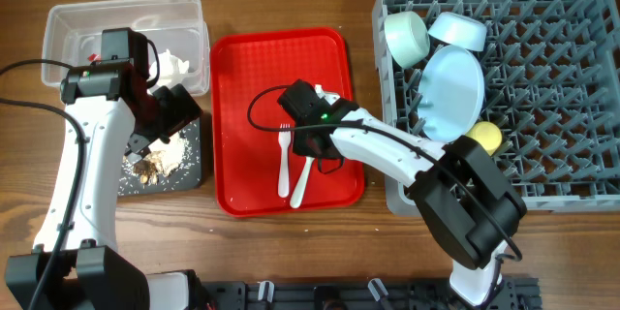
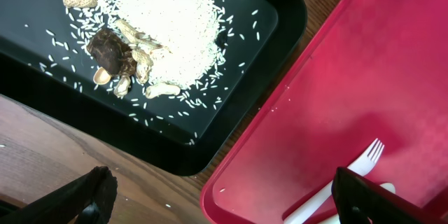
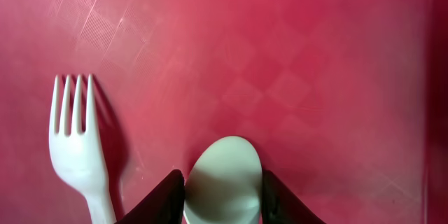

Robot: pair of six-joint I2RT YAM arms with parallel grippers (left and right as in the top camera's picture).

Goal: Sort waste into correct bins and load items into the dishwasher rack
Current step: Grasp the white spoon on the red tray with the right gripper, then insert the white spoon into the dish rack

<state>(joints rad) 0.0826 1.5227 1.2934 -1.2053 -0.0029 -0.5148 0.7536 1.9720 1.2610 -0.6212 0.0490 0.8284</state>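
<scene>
The spoon lies on the red tray, with the fork just beside it, tines pointing the same way. Only the right wrist view shows the grip. The right pincer is drawn narrow, and a dark finger presses each edge of the spoon's bowl, which rests on the tray.

The overhead view shows both utensils lying lengthwise near the tray's middle, with the right arm reaching across from the dishwasher rack. The pale blue plate stands on edge in that rack. The mint-green bowl and the pale blue bowl sit at its far left corner, and the yellow cup is just below the plate.

The left wrist view shows the food scraps up close: a heap of white rice with peanuts in their shells and a dark brown lump, all on the black tray. The left pincer is spread wide and holds nothing. It hangs above the black tray.

The overhead view alone shows the clear tub beyond the black tray, with the crumpled napkin inside it.
</scene>
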